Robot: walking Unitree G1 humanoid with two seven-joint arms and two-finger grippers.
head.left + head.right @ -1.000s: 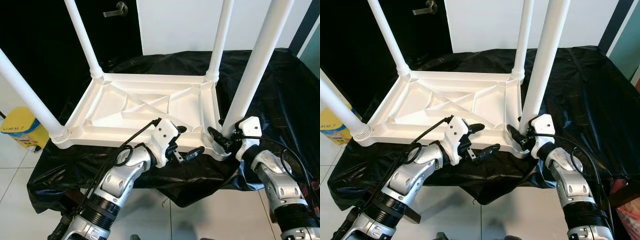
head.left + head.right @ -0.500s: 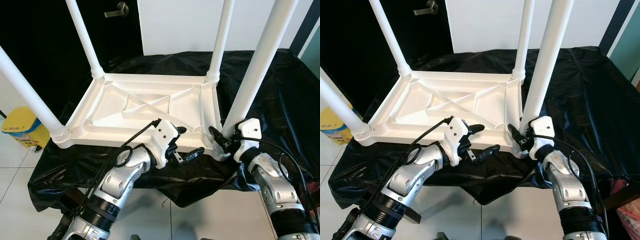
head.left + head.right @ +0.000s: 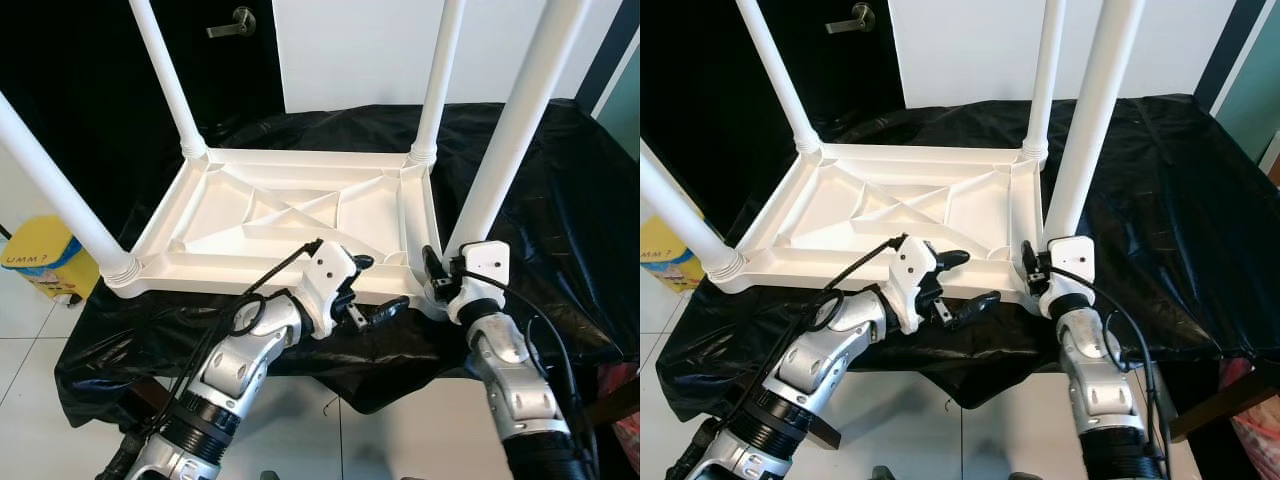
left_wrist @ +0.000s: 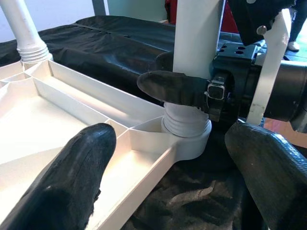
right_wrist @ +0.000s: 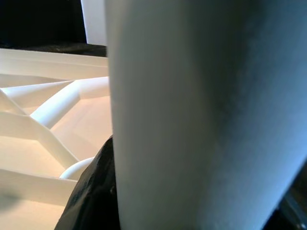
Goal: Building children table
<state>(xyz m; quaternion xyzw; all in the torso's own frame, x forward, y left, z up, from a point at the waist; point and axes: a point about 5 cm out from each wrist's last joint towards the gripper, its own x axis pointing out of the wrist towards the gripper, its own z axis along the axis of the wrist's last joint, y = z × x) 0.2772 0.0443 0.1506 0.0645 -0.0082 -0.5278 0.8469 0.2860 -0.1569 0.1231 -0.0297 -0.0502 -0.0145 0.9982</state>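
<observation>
Right tool [image 3: 440, 275] clenched on the near-right table leg [image 3: 505, 140] just above its socket; left tool [image 3: 372, 290], fingers spread and holding nothing, hovers at the upturned table top's [image 3: 290, 215] front rim, lower centre. The table lies inverted on the black-draped desk [image 3: 560, 200], legs pointing up, long axis left-right. Uneven twisting could cross-thread or tilt the leg.

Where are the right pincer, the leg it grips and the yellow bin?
right pincer [image 4: 180, 88], left wrist view, between its fingertips.
leg [image 3: 505, 150], left eye view, mid shaft.
yellow bin [image 3: 38, 255], left eye view, its top.
</observation>
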